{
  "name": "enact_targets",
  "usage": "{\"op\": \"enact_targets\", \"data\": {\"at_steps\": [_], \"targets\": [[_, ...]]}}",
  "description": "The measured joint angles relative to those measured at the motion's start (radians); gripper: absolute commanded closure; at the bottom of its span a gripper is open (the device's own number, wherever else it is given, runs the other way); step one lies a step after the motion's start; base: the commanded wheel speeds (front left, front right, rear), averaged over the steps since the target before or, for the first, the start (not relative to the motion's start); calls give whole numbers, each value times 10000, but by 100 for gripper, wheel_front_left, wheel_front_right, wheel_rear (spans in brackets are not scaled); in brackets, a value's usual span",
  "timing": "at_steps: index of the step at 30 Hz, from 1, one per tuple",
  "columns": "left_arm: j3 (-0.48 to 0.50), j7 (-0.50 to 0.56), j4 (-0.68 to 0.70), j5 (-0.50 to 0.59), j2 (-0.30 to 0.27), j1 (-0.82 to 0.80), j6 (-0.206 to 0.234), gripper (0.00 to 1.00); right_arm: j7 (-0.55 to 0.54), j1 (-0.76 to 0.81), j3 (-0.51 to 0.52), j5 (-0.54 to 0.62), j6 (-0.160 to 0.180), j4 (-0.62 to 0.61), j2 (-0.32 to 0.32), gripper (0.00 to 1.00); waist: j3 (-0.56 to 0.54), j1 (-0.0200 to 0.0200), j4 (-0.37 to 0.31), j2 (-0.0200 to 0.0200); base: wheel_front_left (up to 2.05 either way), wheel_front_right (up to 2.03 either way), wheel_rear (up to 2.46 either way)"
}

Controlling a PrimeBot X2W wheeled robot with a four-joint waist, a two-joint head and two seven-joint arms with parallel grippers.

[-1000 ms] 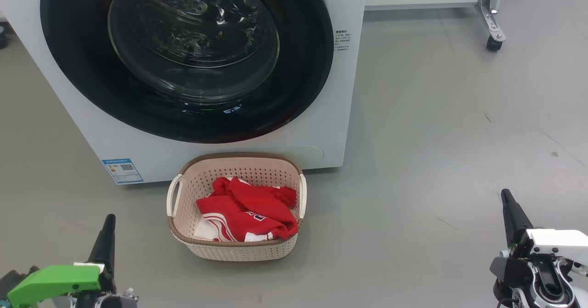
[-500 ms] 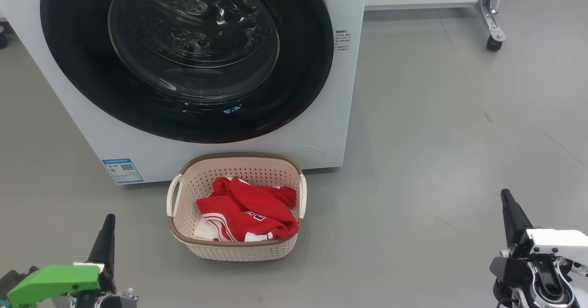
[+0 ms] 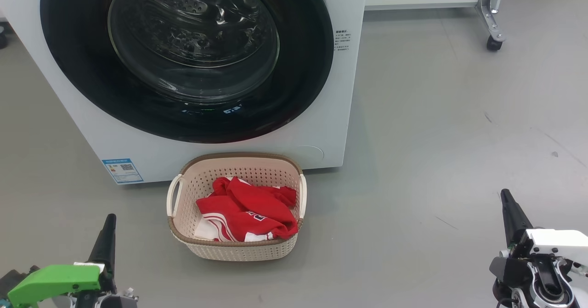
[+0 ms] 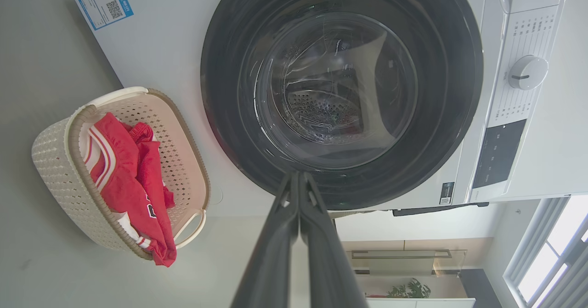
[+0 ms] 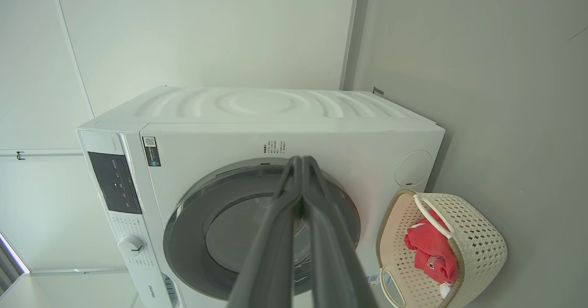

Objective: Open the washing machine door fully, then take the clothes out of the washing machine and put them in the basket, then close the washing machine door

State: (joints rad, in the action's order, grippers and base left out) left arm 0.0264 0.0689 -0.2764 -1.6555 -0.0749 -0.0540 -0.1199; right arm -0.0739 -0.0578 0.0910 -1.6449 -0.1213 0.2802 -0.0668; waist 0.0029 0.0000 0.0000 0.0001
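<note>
Head view: blue QR-code sticker (image 3: 122,170) low on washing machine (image 3: 342,92) front

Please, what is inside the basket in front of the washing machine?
The basket holds the clothes: crumpled red garments with white stripes and a bit of white fabric. They cover most of its floor, so anything lying beneath them cannot be seen.

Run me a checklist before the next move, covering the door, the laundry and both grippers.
1. Washing machine door closed against the washing machine: ok.
2. Red clothes lying inside the basket: ok.
3. Drum empty behind the glass: cannot tell, reflections.
4. Left gripper shut, holding nothing: ok.
5. Right gripper shut, holding nothing: ok.
</note>
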Motion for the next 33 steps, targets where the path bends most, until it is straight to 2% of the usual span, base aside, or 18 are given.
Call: {"op": "enact_targets", "data": {"at_steps": [33], "targets": [[29,2,15,13,29,0,0,100,-2,0,21,2,0,-8,8,100,1,0,0,0,0,0,0]]}}
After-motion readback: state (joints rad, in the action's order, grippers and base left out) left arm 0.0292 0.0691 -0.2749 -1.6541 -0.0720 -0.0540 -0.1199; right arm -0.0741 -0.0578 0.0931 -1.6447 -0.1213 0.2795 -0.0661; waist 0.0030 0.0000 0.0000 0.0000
